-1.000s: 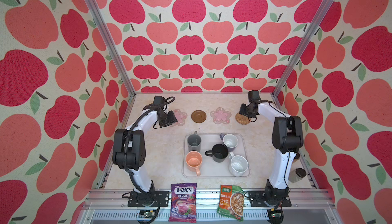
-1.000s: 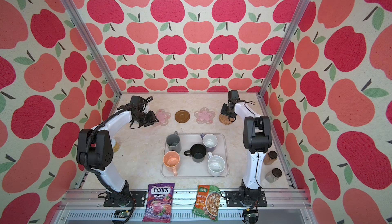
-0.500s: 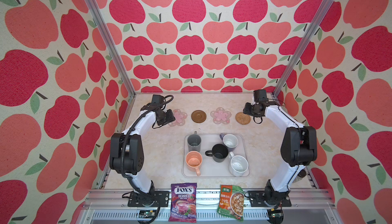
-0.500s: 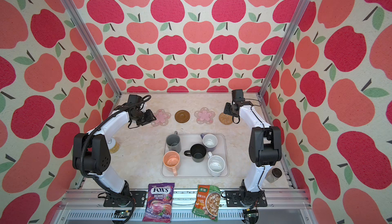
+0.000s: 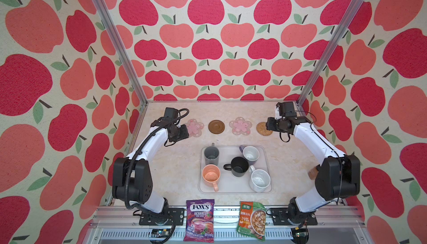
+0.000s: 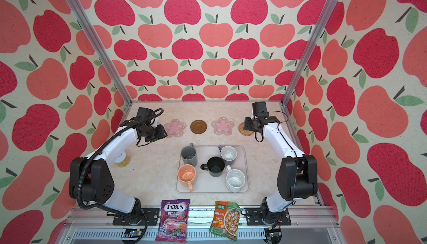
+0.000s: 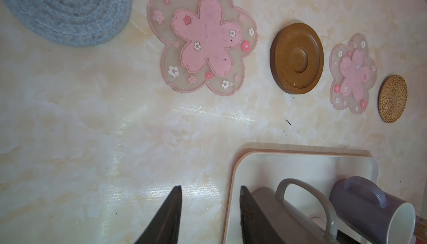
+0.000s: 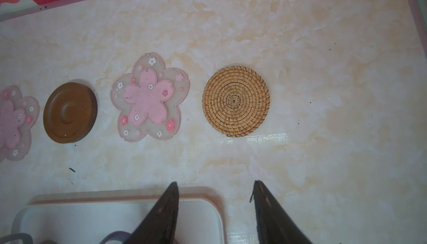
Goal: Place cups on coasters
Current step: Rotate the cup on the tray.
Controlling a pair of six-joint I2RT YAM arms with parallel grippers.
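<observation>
Five mugs stand upright, mouths up, close together on the pale tray (image 5: pixel 231 186): the tall grey mug (image 5: pixel 211 156) and the lavender mug (image 5: pixel 250 155) with its white inside at the back, the black mug (image 5: pixel 240 166) between, and the peach-orange mug (image 5: pixel 210 176) and speckled white mug (image 5: pixel 260 180) in front. Behind the tray the coasters lie flat and bare in a row, apart from one another: a pink flower mat (image 5: pixel 196 127), brown disc (image 5: pixel 216 127), second pink flower mat (image 5: pixel 240 126) and rattan mat (image 5: pixel 261 128). The blue-grey woven mat (image 7: pixel 64 9) lies just beyond the first flower mat, away from the disc.
</observation>
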